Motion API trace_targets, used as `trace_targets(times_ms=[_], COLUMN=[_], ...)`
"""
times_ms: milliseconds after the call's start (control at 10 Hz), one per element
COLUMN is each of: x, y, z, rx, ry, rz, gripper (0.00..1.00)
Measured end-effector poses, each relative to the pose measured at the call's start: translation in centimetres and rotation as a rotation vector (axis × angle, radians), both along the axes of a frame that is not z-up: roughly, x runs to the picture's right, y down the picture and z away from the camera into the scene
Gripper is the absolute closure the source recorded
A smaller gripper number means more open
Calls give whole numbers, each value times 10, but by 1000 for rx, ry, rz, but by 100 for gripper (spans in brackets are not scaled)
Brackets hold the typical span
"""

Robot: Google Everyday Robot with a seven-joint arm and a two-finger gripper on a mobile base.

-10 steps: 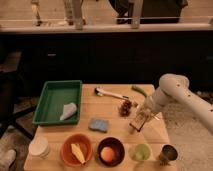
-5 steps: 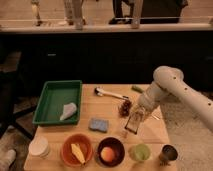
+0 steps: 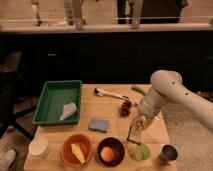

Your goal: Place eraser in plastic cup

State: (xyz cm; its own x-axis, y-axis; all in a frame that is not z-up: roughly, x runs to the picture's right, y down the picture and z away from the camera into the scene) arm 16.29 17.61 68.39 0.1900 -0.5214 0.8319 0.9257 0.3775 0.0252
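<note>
Honestly, my worry is the release: the hand (image 3: pixel 138 125) is clamped on the eraser (image 3: pixel 134 135), just above and seemingly a touch left of the plastic cup (image 3: pixel 141 152), so it could clip the rim and tumble onto the surface (image 3: pixel 107 111).

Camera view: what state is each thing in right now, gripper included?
two-finger gripper: shut on the tan, dark-bottomed block eraser, over the wooden table's front right.
eraser: held in the air just above the pale-green plastic cup, not yet inside.
plastic cup: upright.
shiny metal cup: upright.
green rectangular tray: holds a pale crumpled cloth.
blue rectangular sponge: lying flat on the table.
</note>
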Motion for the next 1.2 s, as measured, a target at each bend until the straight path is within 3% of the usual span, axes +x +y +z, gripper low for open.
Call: trace_targets(times_ms=[400, 1100, 1200], x=[17, 17, 19], y=[22, 22, 27], z=[-7, -5, -2], rx=[-37, -48, -80], ry=[17, 11, -12], rz=[-22, -25, -33], gripper=[100, 100, 100])
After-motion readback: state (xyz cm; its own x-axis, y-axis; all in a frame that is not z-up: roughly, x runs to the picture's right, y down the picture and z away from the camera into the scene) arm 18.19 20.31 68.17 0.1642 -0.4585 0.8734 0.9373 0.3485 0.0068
